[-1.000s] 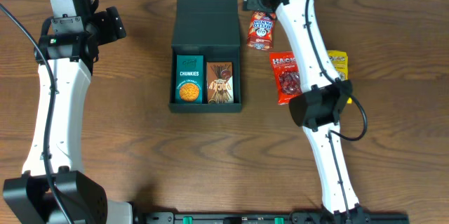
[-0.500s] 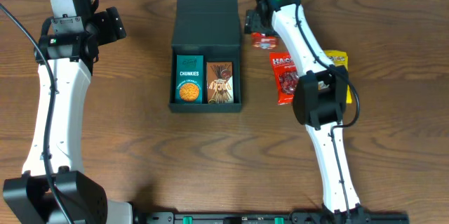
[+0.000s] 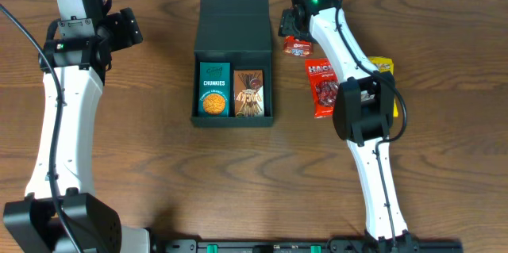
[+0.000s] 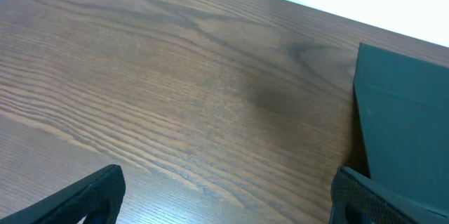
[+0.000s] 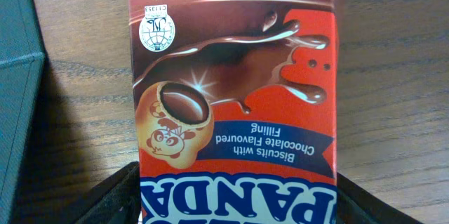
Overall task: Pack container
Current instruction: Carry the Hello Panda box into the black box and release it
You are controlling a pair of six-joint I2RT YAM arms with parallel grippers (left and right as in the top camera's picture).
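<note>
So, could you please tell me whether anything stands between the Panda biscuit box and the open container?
Nothing visible does: the Panda biscuit box lies just right of the container, only bare table between them, with the right gripper straddling it.

Bright, even light; soft shadow beside the container (image 5: 14, 41); wrist views slightly blurred.

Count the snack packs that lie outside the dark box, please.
3, all right of the container: the red Panda box under the right gripper, the red bag, and the yellow pack partly behind the arm. More may be hidden.
</note>
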